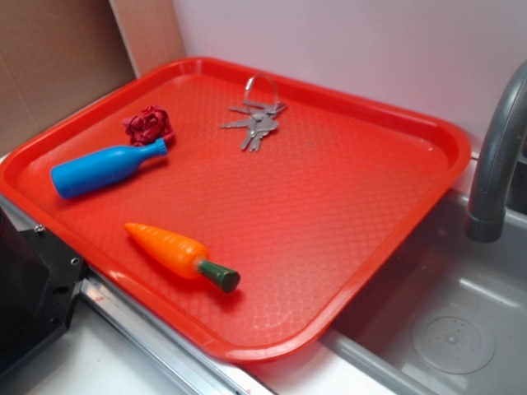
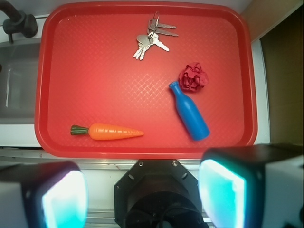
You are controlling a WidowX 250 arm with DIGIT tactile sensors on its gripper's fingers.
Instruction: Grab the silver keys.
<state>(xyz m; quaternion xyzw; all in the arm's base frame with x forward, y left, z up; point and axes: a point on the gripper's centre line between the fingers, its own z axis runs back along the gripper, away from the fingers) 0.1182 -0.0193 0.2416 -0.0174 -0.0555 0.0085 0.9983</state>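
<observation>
Silver keys (image 1: 257, 119), a small bunch of thin grey metal keys on a big round metal ring, lie flat at the far side of the red textured plastic tray (image 1: 387, 177) in the exterior view, ring end toward the back rim, well apart from everything else. Same view: blue plastic bottle (image 1: 105, 168) on its side at left, its neck just beside a crumpled red wad (image 1: 149, 125); orange toy carrot w/ green stem (image 1: 181, 255) near the front edge; grey tap (image 1: 498, 156) over the sink at right. Gripper isn't in this view. Wrist view: keys sit top centre of the tray, bottle and wad to the right, carrot lower left. Gripper (image 2: 142, 190) hangs well short of the tray, both pads (image 2: 221, 192) spread wide w/ nothing between them, so released. Risks, imo: keys are thin and flat, so pads may skid over them or pinch only one key; the loose bunch could fan out or slide on the tray; coming down too hard would jam fingertips into the tray.
</observation>
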